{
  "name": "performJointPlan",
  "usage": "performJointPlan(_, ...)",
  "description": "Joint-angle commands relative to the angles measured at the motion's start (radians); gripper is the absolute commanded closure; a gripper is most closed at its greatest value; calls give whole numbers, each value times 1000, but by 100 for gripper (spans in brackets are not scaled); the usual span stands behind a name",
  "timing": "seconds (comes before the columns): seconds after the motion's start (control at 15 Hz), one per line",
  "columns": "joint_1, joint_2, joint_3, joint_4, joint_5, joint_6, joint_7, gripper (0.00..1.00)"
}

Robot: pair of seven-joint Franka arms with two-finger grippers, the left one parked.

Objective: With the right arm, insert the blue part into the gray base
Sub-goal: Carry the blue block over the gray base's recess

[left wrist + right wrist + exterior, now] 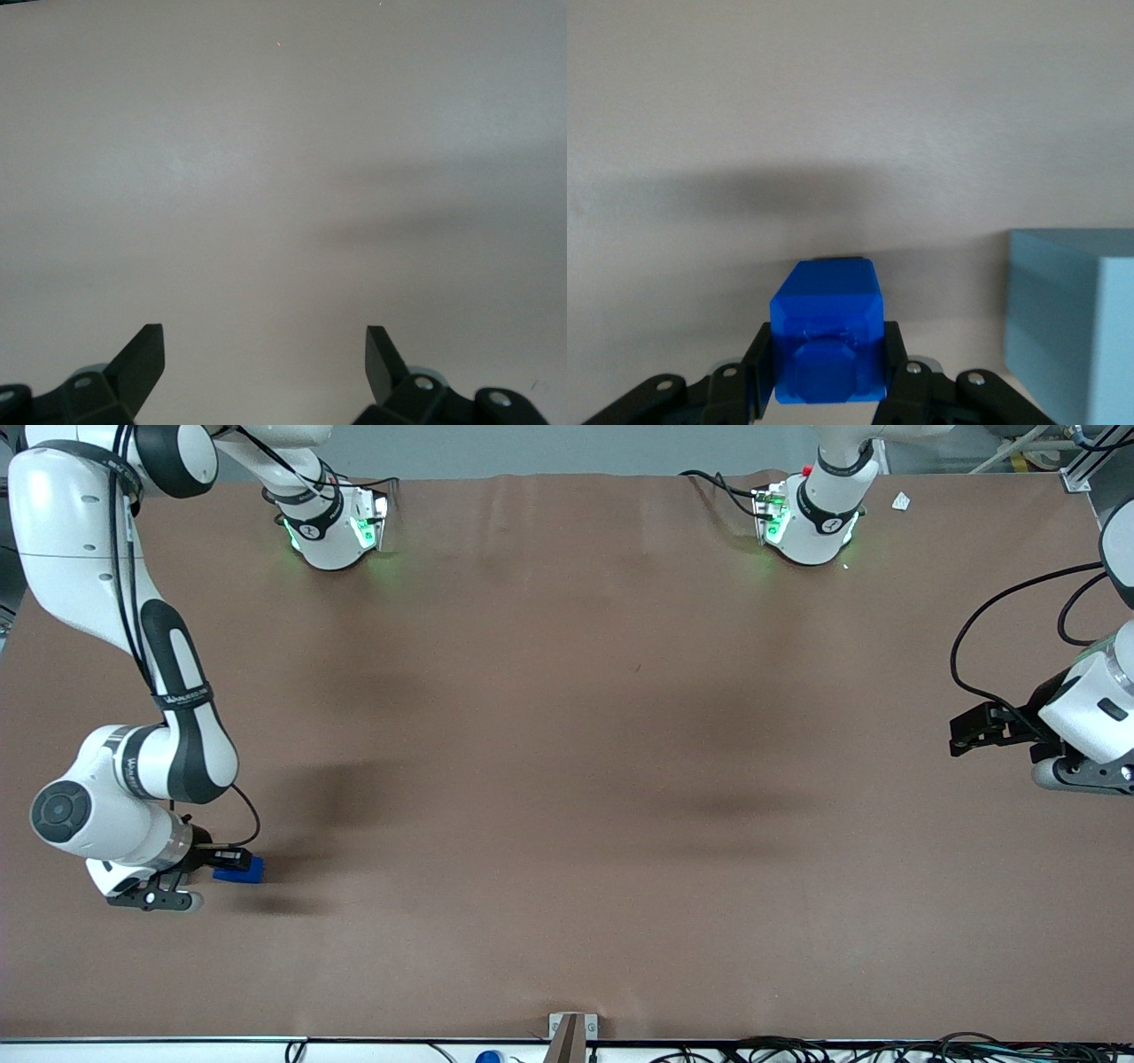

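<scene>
My right arm's gripper (237,863) is low over the brown table (567,779), near the working arm's end and toward the front camera. It is shut on the blue part (241,868). In the right wrist view the blue part (828,305) sits clamped between both black fingers (755,367), its stubbed face turned to the camera, at the gripper (828,359). The gray base (1067,319), a pale block, stands on the table close beside the held part, apart from it. In the front view the gray base is hidden.
The two arm bases (332,527) (806,522) stand at the table's edge farthest from the front camera. A small white scrap (901,501) lies near that edge. A metal bracket (571,1032) and cables line the nearest edge.
</scene>
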Motion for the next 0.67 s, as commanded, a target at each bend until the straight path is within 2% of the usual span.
performJointPlan(0.0, -62, -109, 14, -9, 18, -90, -60, 100)
performJointPlan(0.4, -173, -125, 12, 81, 27, -225, -224, 100)
performJointPlan(0.6, -211, -113, 10, 83, 76, -217, -273, 100)
